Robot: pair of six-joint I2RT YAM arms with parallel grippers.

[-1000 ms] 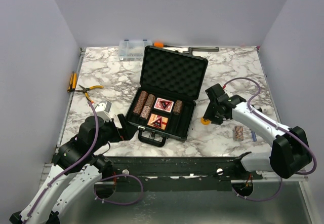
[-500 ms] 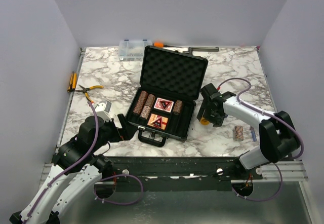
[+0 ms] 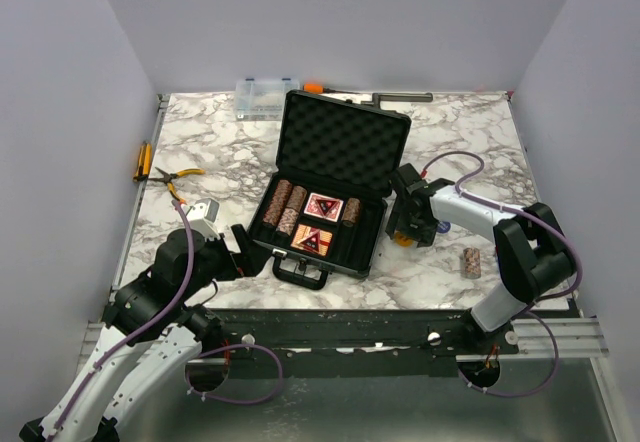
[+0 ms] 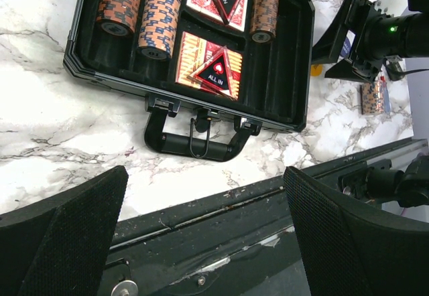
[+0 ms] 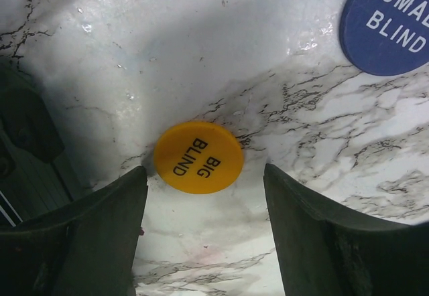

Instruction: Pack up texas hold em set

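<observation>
**Near edge.** The left arm is folding low over its base, wrist aimed at the front-left corner of the case. The left gripper [image 4: 205, 175] is hanging released, its jaws spread wide and holding nothing, with the case handle [image 4: 191, 150] just ahead of them.

**Right of centre.** The right arm is reaching in from its base and bending leftward across the desk [image 3: 200, 142], its wrist tipping down just beside the right wall of the case. The right gripper [image 5: 204, 175] is standing released, its jaws parted around a yellow round token [image 5: 198, 157] lettered BIG BLIND. The token is lying flat on the marble and is not being pinched. A blue round token [image 5: 389, 28] lettered SMALL BLIND is lying near it. A loose chip stack [image 3: 470, 262] is lying on its side farther right, apart from the case.

**Centre.** The black case [image 3: 372, 232] is sitting open on the desk, handle toward the arms. Three brown chip stacks [image 3: 287, 205] are lying in its left slots and a fourth chip stack [image 3: 350, 210] right of the decks. Two red card decks [image 4: 194, 58] are lying between them, each carrying a triangular token [image 4: 218, 68] marked ALL IN. The rightmost slots are showing bare.

**Far side.** The foam-lined lid [image 3: 345, 142] is standing upright. Yellow-handled pliers [image 3: 178, 177] are lying at the left and a clear organiser box [image 3: 262, 97] at the back edge.
</observation>
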